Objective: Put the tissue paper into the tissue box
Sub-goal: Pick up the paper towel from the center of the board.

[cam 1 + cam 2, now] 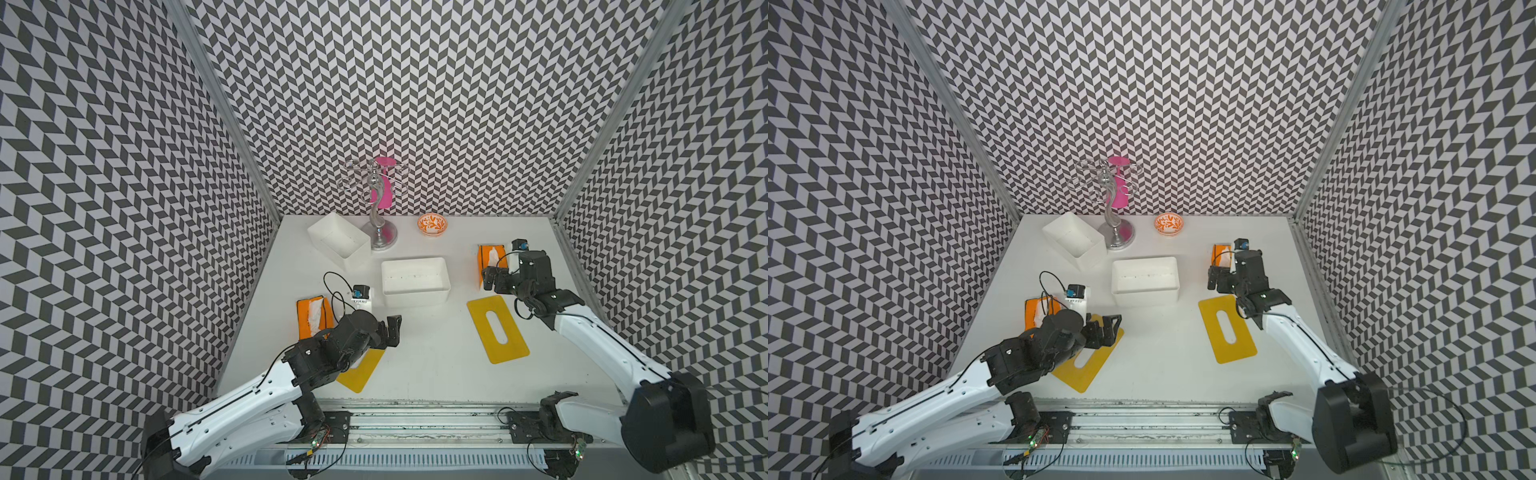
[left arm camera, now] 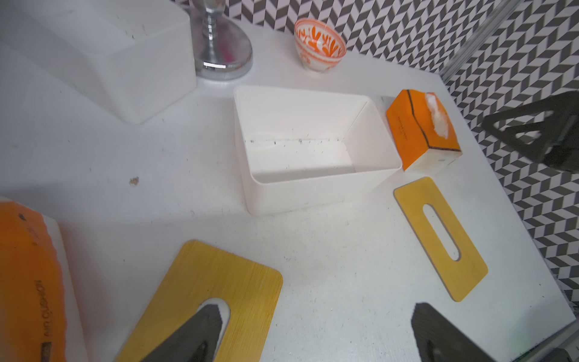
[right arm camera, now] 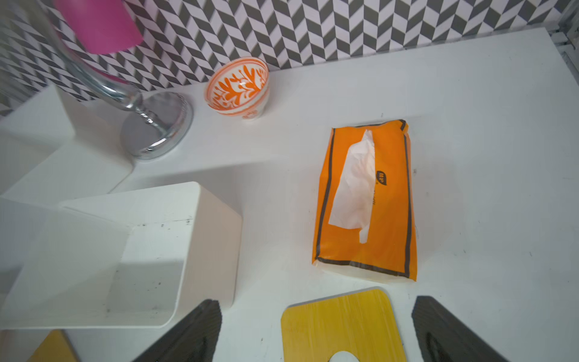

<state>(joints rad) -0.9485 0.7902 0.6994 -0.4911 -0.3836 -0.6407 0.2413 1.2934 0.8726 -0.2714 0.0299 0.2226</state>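
Two orange tissue paper packs lie on the white table: one at the left [image 1: 313, 318] [image 2: 28, 266], one at the right [image 1: 490, 255] [image 3: 366, 200], each with a white tissue poking out. An open white tissue box [image 1: 415, 297] [image 2: 313, 194] [image 3: 213, 238] stands mid-table, showing nothing inside it. My left gripper [image 1: 392, 330] [image 2: 316, 316] is open above the end of a yellow slotted lid [image 1: 359, 372], right of the left pack, with nothing in it. My right gripper [image 1: 492, 278] [image 3: 316, 305] is open, empty, just in front of the right pack, beside the other lid [image 1: 482, 316].
A second white box [image 1: 357, 255] sits at the back left. Beside it stand a silver stand [image 1: 378, 232] with a pink cup [image 1: 384, 183] behind it, and an orange-patterned bowl [image 1: 432, 224]. Patterned walls close in the table's sides and back.
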